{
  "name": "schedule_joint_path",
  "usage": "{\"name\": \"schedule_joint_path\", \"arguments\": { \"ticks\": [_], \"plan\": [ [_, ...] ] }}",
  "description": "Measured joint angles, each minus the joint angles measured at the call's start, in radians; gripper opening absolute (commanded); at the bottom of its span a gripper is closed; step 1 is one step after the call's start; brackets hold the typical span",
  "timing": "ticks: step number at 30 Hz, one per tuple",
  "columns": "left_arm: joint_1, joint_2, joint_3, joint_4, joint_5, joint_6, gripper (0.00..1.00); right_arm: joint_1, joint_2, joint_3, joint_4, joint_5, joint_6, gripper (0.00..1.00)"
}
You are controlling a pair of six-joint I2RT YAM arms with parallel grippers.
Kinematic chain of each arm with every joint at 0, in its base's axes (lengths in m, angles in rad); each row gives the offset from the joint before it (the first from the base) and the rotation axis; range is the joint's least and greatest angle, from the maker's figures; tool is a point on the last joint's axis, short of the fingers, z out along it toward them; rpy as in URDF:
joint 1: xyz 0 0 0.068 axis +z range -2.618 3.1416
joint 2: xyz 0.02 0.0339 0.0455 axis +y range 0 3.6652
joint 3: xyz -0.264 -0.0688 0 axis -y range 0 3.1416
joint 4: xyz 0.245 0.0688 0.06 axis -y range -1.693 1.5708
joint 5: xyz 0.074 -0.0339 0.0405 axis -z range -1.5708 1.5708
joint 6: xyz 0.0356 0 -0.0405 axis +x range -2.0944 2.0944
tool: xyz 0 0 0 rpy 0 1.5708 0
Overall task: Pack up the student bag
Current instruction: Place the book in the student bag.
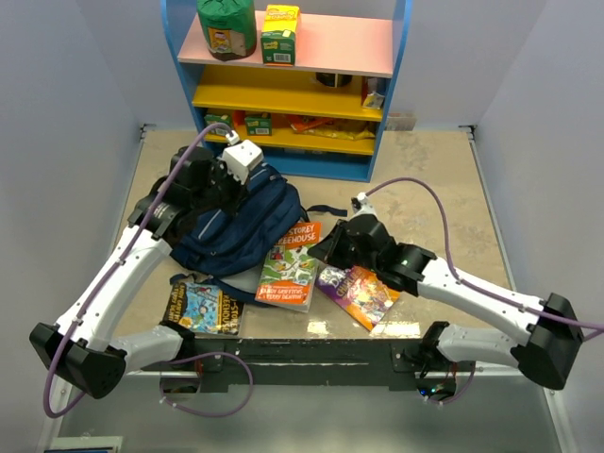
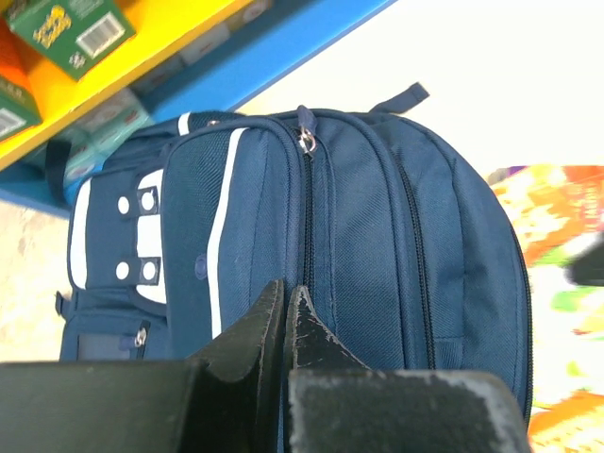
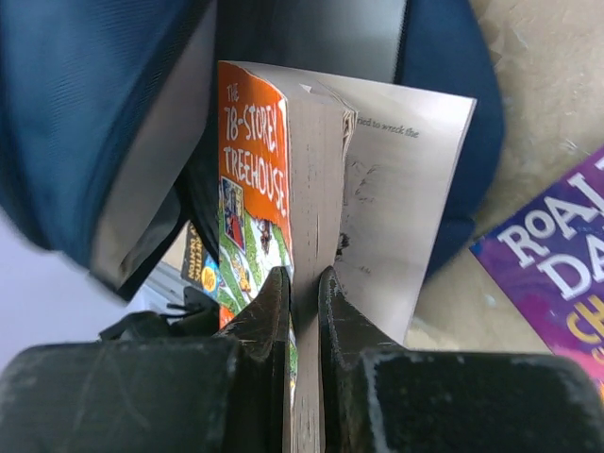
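We list one student bag [image 1: 231, 236], lying on the table [image 1: 425, 179], our left gripper [image 2: 286, 294] closed tight against its fabric, likely steadying it, while our right gripper [image 3: 304, 281] clamps the Treehouse book [image 3: 253, 179] edge-on, presumably for loading.

I am looking into what is reading as a robotics lab cell staged like a school corner: plain pale partition walls [image 1: 66, 113] are boxing in a speckled beige tabletop [image 1: 444, 156], and a blue-framed shelf with pink and yellow boards [image 1: 344, 42] is carrying a small green-and-yellow cardboard carton [image 1: 279, 34].
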Motion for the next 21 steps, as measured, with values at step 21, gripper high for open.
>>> {"name": "schedule_joint_path", "arguments": {
  "ticks": [21],
  "plan": [
    [0.003,-0.045,0.109,-0.115,0.223,0.006,0.00,0.005,0.558,0.140,0.520,0.129,-0.041,0.00]
  ]
}}
